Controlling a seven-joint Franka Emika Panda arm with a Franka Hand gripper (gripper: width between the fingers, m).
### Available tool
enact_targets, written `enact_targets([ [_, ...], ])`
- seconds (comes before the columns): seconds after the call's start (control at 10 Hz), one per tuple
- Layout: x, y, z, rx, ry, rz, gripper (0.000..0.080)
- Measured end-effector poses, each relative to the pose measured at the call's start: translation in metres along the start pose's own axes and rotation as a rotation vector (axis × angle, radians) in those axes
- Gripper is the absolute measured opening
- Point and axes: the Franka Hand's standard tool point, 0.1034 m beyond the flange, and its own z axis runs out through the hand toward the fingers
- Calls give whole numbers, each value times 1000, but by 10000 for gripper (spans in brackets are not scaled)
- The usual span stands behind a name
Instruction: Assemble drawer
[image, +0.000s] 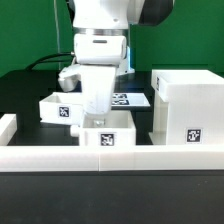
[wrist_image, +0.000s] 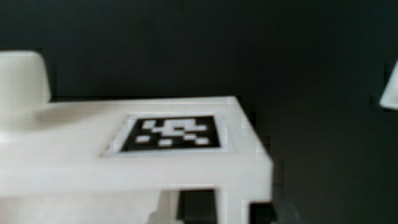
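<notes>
Gripper (image: 96, 108) hanging low over desk (image: 25, 95), fingertips at front tray (image: 107, 135), jaws nearly closed. Rear tray (image: 58, 108) lying just beside it, toward exterior view's left. Casing (image: 185, 105) standing upright at exterior view's right. Wrist view showing 1 marker (wrist_image: 173, 133) on white plastic

The tall white plastic box casing (image: 178, 103) looks smooth and matt. The small white plastic tray (image: 108, 139) has the same smooth, dull finish. The flat black table (image: 25, 90) appears matt, without shine.
</notes>
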Motion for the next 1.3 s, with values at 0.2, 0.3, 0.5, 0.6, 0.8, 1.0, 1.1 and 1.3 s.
enact_targets([
  [0.2, 8, 2, -1, 6, -4, -18, 44],
  [0.3, 5, 1, 0, 8, -5, -13, 44],
  [0.5, 4, 0, 1, 11, -4, -10, 44],
  [0.6, 7, -2, 3, 16, -3, -13, 44],
  [0.8, 19, -2, 2, 16, -10, -40, 44],
  [1.0, 23, -3, 3, 18, -7, -33, 44],
  [1.1, 27, -3, 3, 18, -3, -25, 44],
  [1.3, 32, -4, 3, 19, 0, -11, 44],
])
